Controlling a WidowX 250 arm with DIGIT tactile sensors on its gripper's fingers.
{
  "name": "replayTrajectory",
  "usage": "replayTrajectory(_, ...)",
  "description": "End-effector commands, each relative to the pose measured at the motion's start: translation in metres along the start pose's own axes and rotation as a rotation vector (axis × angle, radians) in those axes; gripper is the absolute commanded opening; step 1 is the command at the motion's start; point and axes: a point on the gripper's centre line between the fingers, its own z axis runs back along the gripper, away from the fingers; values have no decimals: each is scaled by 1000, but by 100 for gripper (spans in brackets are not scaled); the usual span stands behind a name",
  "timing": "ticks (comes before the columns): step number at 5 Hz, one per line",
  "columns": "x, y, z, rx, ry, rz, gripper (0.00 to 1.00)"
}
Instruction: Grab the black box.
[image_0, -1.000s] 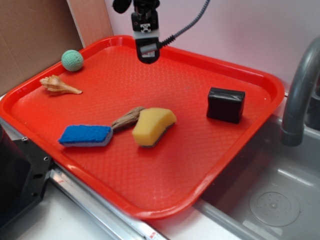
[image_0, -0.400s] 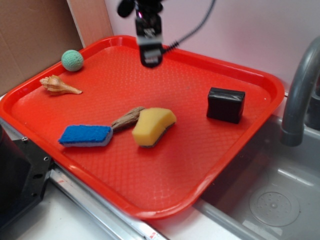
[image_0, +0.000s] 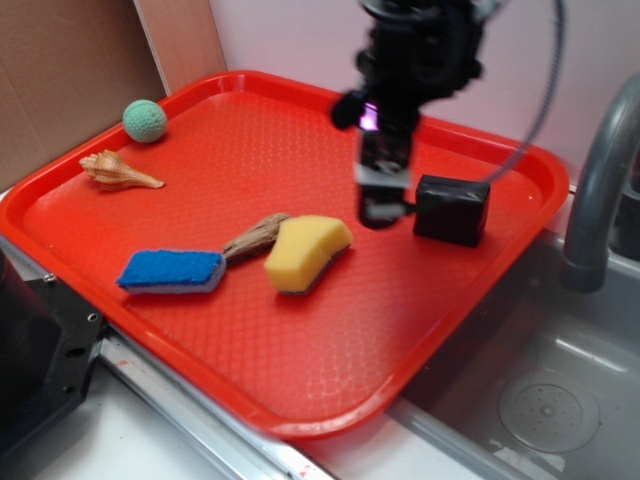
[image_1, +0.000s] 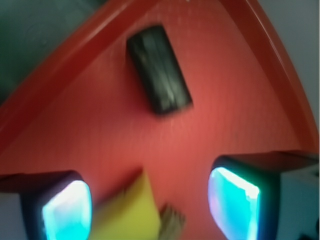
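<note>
We found the black box (image_0: 452, 209) standing upright on the red tray (image_0: 300, 390), toward the tray's right rear corner, near the rim and apart from the other items. The gripper (image_0: 383, 210) hung above the tray just left of the box, blurred in the ext. view, w/ no contact visible between it and the box. In the wrist view the two fingers (image_1: 60, 207) sat at the lower left and lower right of the frame, spread wide apart w/ bare tray between them, so we read the jaws as released and holding nothing. The same view showed the box (image_1: 159, 68) ahead of the fingers, set at an angle, close to the tray rim (image_1: 55, 90), w/ a shiny top face. Approx. at tray center lay a yellow sponge (image_0: 306, 251); its edge also appeared in the wrist view (image_1: 127, 212), low between the fingers. A brown piece, prob. wood (image_0: 254, 238), touched the yellow sponge on its left side. A blue-topped sponge (image_0: 171, 271) lay left of that, near the front rim. A seashell (image_0: 117, 172) and a green ball (image_0: 145, 120) sat at the tray's far left. A grey faucet (image_0: 600, 170) stood right of the tray, over a metal sink (image_0: 540, 390).
</note>
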Motion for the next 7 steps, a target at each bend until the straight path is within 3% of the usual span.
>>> replayTrajectory(1,39,24,0,66,-148,34,100)
replayTrajectory(2,32,39,-2,47,-172,27,100)
replayTrajectory(3,19,61,-12,8,-237,30,100)
replayTrajectory(4,23,62,-25,-45,-252,-49,100)
replayTrajectory(5,23,57,-31,-63,-262,-74,100)
replayTrajectory(7,31,42,-33,-7,-261,-210,100)
